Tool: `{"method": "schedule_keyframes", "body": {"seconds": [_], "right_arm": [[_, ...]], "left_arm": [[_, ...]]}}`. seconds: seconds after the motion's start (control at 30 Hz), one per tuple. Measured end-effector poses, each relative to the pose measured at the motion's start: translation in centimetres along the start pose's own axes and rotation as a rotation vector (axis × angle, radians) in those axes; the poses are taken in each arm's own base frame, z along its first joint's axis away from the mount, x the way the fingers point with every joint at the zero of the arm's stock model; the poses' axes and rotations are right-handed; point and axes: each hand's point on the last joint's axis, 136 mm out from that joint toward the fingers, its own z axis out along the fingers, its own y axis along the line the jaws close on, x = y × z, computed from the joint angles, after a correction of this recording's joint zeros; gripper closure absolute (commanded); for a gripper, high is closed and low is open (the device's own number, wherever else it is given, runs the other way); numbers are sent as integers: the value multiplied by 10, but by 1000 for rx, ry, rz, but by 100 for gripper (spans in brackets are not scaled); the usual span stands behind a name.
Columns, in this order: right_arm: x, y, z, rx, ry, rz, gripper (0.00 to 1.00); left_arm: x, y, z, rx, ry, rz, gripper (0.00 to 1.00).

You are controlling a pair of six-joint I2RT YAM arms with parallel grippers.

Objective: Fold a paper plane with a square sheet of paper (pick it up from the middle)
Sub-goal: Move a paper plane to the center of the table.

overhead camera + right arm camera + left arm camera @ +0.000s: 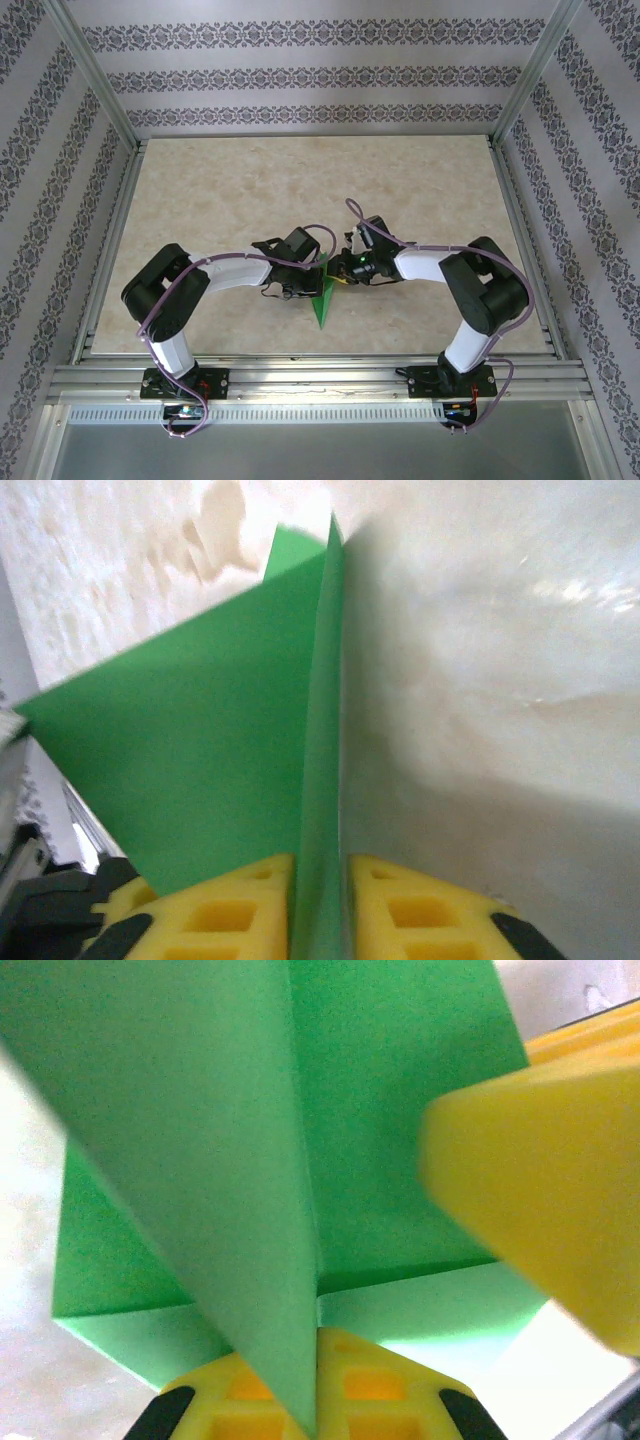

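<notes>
The left gripper (318,1370) was clamped on the centre ridge of the green plane (230,1160), its yellow pads pinched tight against the fold, at the middle of the table (250,190). Facing it, the right gripper (320,885) had the edge of a wing standing between its pads, close on both sides; whether they pressed the paper or merely flanked it could not be told. One of its fingers (540,1180) loomed just beside a wing in the left wrist view. From above, the plane sat between the two grippers, nose pointing towards the arm bases; whether it rested on the table or was lifted clear was unclear. The risk lay in the shared hold: if the right jaws were slack while the left arm pulled or twisted, the thin paper could slide askew, spring open along its creases, or tear at the pinch. Too hard a squeeze could also crush the ridge and leave the dart bent
</notes>
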Motion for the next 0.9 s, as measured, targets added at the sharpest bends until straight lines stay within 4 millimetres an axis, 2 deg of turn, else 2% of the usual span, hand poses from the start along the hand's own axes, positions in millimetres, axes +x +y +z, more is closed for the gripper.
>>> {"method": "schedule_keyframes", "body": {"seconds": [0.2,0.33,0.47,0.67,0.9], "right_arm": [[-16,5,-32,-34,-92,1,72],[-22,3,-40,-39,-120,9,72],[-17,-4,-39,-26,-111,22,72],[-14,-8,-38,-18,-104,30,72],[-12,-11,-38,-15,-100,34,72]], "left_arm": [[-17,5,-21,-122,-53,17,94],[-33,-1,-35,-184,-72,45,94],[-43,0,-31,-247,-47,62,93],[-36,17,-19,-337,33,66,92],[-34,17,-21,-348,50,69,91]]}}
